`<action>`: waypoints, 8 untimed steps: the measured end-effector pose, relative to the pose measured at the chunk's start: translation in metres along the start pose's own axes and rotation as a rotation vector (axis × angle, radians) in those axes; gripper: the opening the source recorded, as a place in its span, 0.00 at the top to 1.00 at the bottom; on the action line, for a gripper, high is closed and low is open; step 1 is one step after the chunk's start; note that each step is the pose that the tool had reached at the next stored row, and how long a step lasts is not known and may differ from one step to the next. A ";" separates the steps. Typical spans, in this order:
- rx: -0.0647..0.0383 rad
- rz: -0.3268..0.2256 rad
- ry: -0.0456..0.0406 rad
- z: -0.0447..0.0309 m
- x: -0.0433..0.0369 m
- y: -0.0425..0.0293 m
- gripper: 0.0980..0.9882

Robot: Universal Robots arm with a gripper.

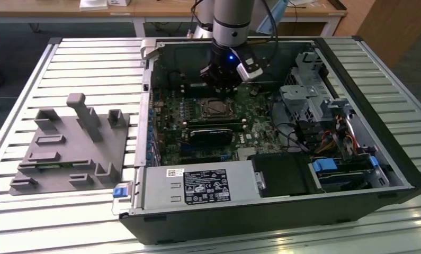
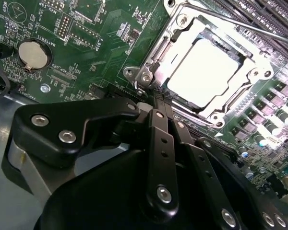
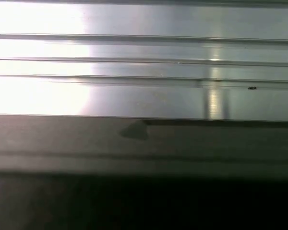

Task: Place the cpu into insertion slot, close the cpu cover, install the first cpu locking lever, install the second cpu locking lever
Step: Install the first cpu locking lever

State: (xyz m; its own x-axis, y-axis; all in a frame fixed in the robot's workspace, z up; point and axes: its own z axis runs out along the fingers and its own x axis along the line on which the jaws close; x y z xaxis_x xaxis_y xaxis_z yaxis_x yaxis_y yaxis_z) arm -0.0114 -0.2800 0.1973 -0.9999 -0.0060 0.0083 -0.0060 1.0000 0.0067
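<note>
Clearly the cpu [image 2: 209,67] sits in the insertion slot [image 2: 156,72], cpu cover [image 2: 252,79] down; end effector [image 2: 159,106] fingers together, empty, just beside it.

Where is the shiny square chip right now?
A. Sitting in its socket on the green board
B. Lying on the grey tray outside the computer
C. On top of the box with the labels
A: in the second wrist view the chip lies flat inside the socket, with the metal frame around it on the green board.
</note>
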 end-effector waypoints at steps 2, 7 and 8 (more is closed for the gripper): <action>-0.005 0.000 -0.0001 0.0000 0.0000 0.0000 0.99; -0.019 0.000 -0.0001 0.0000 0.0000 0.0000 0.99; -0.021 0.000 -0.0001 -0.0002 0.0000 0.0000 0.99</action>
State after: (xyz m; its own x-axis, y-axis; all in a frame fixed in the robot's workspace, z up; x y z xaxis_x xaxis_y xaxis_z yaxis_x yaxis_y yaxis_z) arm -0.0114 -0.2800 0.1975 -0.9999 -0.0061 0.0082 -0.0059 0.9996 0.0278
